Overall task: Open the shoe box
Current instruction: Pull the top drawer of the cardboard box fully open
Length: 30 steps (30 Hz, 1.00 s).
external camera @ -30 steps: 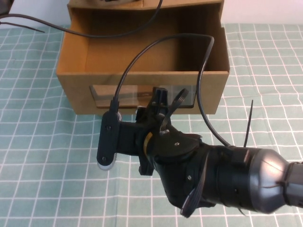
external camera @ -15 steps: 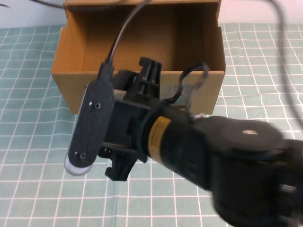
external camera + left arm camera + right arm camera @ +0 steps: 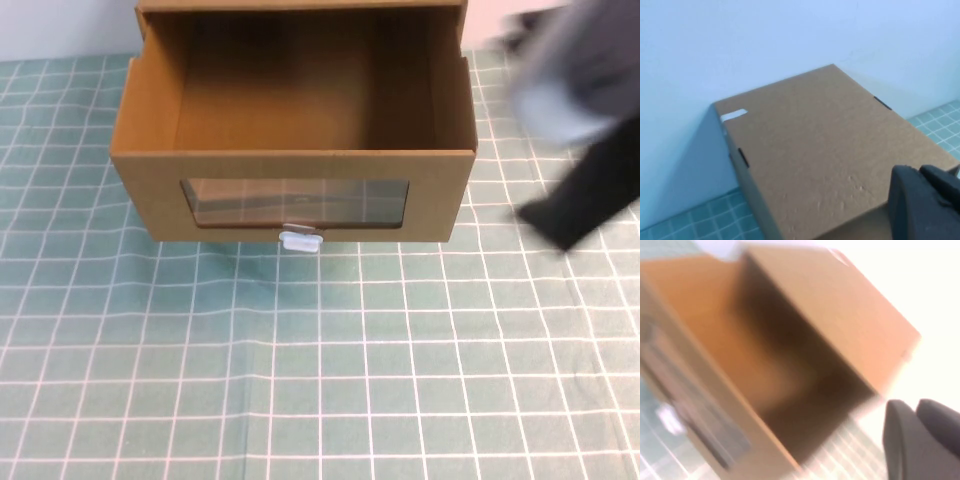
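The brown cardboard shoe box (image 3: 150,190) stands at the back of the table with its drawer slid out toward me, and the inside shows empty. The drawer's front has a clear window (image 3: 295,202) and a small white pull tab (image 3: 299,240) below it. My right arm (image 3: 585,195) is a dark blur off the box's right side, touching nothing. My right gripper (image 3: 916,409) hangs beside the open drawer (image 3: 740,355), fingers together and empty. My left gripper (image 3: 921,172) is clear of the box, shut and holding nothing.
A green chequered cloth (image 3: 320,380) covers the table in front of and around the box. A pale wall (image 3: 765,40) stands right behind the box.
My right arm has swung away from in front of the drawer to the right and upward. The pull tab is now in plain sight. The box has not moved over the last half second.
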Tool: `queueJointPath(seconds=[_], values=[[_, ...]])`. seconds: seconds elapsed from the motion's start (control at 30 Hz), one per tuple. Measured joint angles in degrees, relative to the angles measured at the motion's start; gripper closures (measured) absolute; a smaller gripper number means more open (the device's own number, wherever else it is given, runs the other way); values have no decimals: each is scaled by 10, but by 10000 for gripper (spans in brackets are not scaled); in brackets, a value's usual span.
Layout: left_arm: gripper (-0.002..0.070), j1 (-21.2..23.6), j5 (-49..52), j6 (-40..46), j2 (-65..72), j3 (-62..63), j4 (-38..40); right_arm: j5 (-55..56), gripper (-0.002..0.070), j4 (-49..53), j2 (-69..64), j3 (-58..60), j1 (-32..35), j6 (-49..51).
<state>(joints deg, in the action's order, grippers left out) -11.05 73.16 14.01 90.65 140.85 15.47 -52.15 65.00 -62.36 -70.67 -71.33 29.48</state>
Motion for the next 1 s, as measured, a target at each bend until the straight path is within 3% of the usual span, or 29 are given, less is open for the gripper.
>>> queueJointPath(seconds=[0.17,0.47,0.8,1.0], values=[[681,0,0,-1,-102,-113,-33,-84,682,-62,97,0,0,-13],[681,0,-5,3,-315,-448,-70,-113,689,-182,265,77,0,-59],[681,0,-192,-15,-587,-839,-90,-104,689,-191,357,225,0,5],[681,0,-254,-18,-656,-926,-103,-102,689,-211,357,276,0,5]])
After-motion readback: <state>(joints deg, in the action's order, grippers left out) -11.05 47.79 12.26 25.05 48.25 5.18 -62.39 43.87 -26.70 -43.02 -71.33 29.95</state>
